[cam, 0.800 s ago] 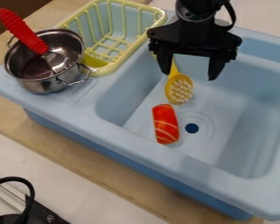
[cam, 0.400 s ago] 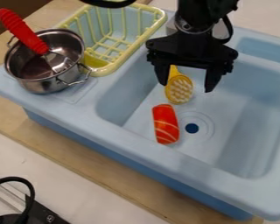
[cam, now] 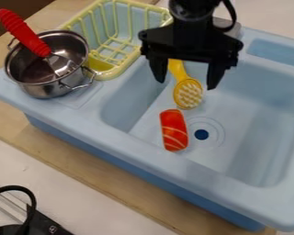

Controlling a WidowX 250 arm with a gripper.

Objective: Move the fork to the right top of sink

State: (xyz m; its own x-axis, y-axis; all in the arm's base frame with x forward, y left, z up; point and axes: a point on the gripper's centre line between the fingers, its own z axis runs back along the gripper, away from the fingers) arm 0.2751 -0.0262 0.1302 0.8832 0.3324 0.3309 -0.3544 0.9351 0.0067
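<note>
The gripper point(cam: 185, 85) hangs open over the back left of the sink basin, its two fingers wide apart with nothing between them that it grips. The fork point(cam: 62, 66) has a red handle point(cam: 24, 32) and metal tines. It leans inside the silver pot point(cam: 46, 87), tines down and handle sticking out over the rim to the upper left. The pot stands on the left ledge of the light blue sink point(cam: 180, 179). The gripper is well to the right of the fork, not touching it.
In the basin lie a yellow brush point(cam: 188, 94), just below the gripper, and an orange sushi-like toy point(cam: 174, 130) left of the drain. A yellow dish rack point(cam: 123, 69) stands between pot and arm. A black cable point(cam: 33, 202) lies at lower left.
Over the last frames the gripper first came down a little, then shifted left and slightly up, still open. The fork, pot, brush and orange toy have stayed put.
</note>
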